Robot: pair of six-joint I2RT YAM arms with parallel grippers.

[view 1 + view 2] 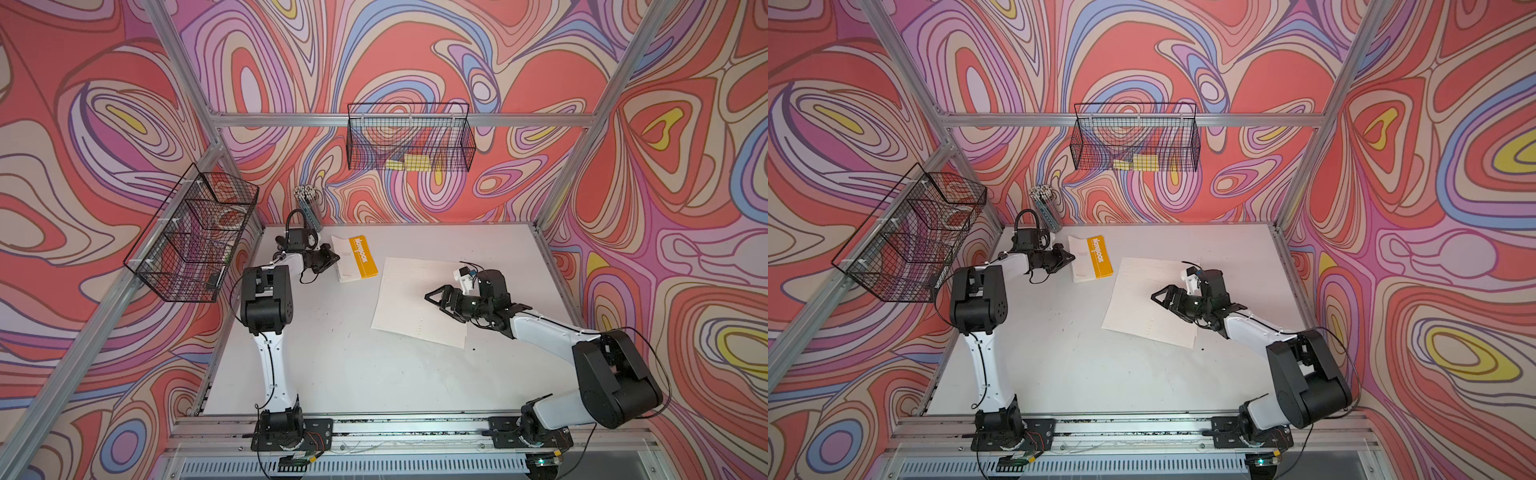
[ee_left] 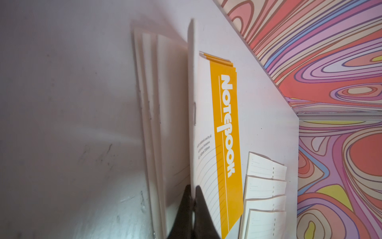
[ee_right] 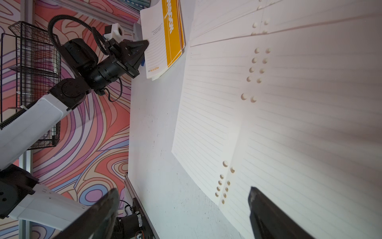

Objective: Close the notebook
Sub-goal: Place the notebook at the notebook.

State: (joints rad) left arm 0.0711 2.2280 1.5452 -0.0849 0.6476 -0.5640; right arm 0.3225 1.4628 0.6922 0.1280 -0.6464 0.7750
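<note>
Your notebook (image 1: 356,258) sits far left on the tabletop (image 1: 353,365), near the pencil cup (image 1: 309,208). Left end effector (image 2: 192,199) is pinched tight on the white edge of the cover (image 2: 206,144), with pages (image 2: 169,103) fanned out loose beside it. It's light, floppy card, so I'd guess it bends and skids rather than folding clean; a thin edge pinch like that looks right, just go gentle. Right end effector (image 3: 183,194) hangs wide open, empty, over the loose sheets (image 1: 399,299)
</note>
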